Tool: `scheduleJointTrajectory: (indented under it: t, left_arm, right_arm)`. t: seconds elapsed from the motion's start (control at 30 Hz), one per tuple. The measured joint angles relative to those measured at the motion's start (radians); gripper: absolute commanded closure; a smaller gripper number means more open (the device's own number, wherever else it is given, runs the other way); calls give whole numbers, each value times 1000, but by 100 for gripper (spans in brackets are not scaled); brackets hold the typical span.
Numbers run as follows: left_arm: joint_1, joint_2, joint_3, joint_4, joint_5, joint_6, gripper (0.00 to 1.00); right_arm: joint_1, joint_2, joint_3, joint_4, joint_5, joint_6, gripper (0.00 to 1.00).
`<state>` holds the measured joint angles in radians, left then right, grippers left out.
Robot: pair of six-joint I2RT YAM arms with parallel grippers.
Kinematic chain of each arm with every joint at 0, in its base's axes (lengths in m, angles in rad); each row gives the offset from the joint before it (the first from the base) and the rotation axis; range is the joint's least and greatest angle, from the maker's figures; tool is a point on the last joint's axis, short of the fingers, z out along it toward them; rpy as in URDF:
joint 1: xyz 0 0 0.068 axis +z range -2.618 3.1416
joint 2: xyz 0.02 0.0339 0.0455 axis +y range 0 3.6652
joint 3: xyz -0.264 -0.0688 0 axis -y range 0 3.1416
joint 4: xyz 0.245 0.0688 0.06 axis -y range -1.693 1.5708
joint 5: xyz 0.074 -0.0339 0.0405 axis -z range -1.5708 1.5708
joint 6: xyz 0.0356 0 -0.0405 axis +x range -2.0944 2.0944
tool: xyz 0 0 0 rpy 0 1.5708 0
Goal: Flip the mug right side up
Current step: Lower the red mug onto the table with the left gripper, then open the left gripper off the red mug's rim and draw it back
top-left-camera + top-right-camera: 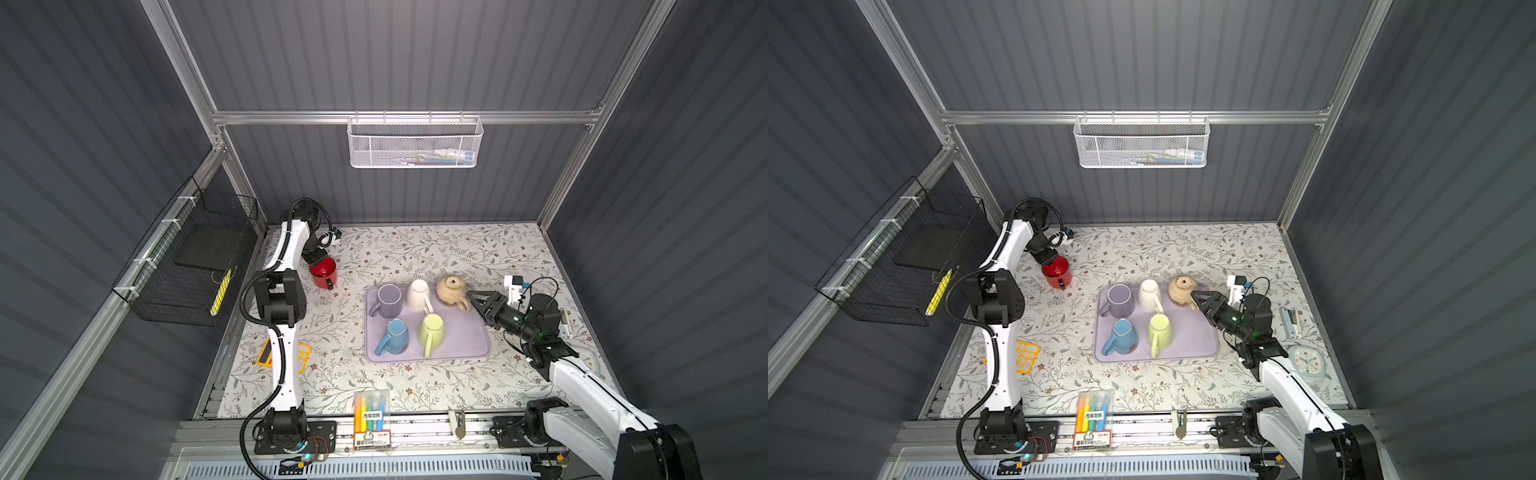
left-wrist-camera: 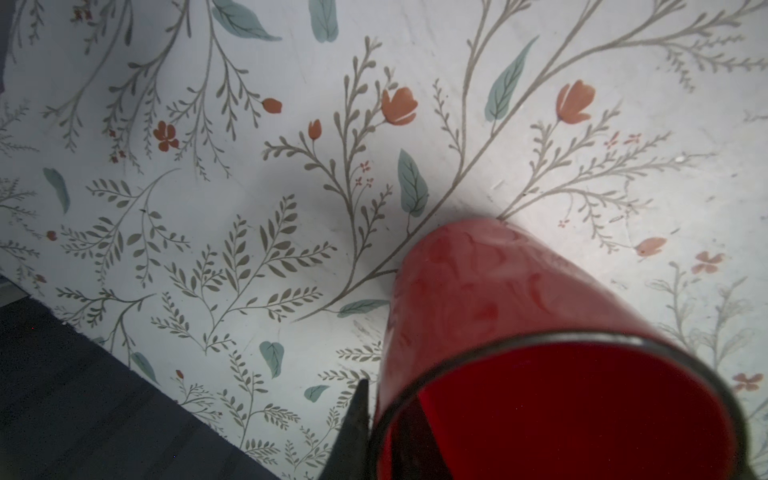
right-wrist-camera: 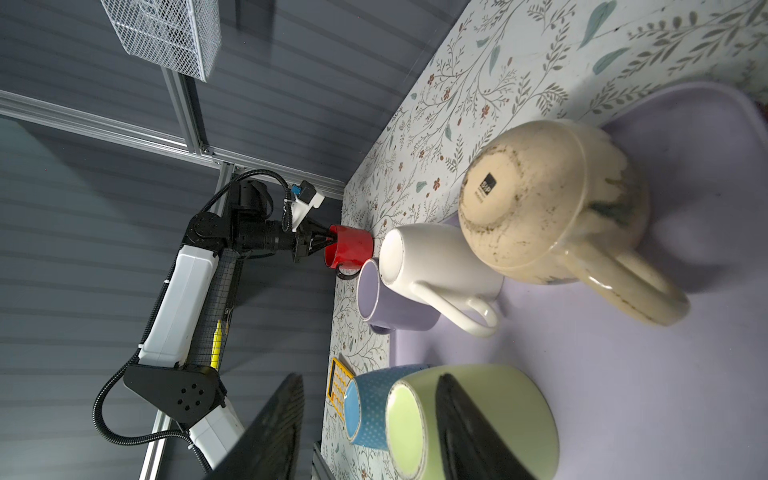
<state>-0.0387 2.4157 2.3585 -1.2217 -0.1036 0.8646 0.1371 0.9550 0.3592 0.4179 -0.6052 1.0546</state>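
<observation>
A red mug (image 1: 323, 272) (image 1: 1057, 272) stands mouth up on the floral tablecloth at the back left, its black handle toward the front. My left gripper (image 1: 316, 255) (image 2: 392, 392) comes down on its rim, shut on the wall, one finger inside and one outside. From the right wrist the red mug (image 3: 351, 247) shows with that gripper at its mouth. My right gripper (image 1: 476, 303) (image 1: 1198, 302) (image 3: 370, 376) hangs open over the right edge of the lilac tray (image 1: 465, 349), beside an upside-down beige mug (image 1: 452, 291), holding nothing.
The tray also holds an upright purple mug (image 1: 388, 301) and upside-down white (image 1: 417, 295), blue (image 1: 395, 336) and green (image 1: 432, 332) mugs. A yellow calculator (image 1: 301, 353) lies under the left arm, a marker pack (image 1: 371, 409) at the front edge, a clock (image 1: 1307, 361) right.
</observation>
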Motion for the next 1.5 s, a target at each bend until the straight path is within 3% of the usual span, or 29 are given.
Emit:
scheduleJointTrajectory:
  t: [0.4, 0.63, 0.8, 0.97, 1.23, 1.5]
  left_arm:
    - [-5, 0, -16, 25, -32, -5, 73]
    - [-8, 0, -17, 55, -33, -8, 78]
    - [-18, 0, -26, 80, -41, -8, 89]
    - [-34, -9, -27, 98, -37, -3, 92]
    - [-62, -8, -34, 205, -68, 25, 76]
    - [-68, -8, -89, 285, -98, 34, 73]
  right_arm:
    - [0, -5, 0, 0, 3, -2, 47]
    - [0, -14, 0, 0, 4, -2, 47]
    - [0, -16, 0, 0, 5, -2, 52]
    - [0, -28, -5, 0, 7, -5, 53]
    - [0, -28, -13, 1, 10, -5, 53]
    - [0, -31, -19, 1, 10, -5, 52]
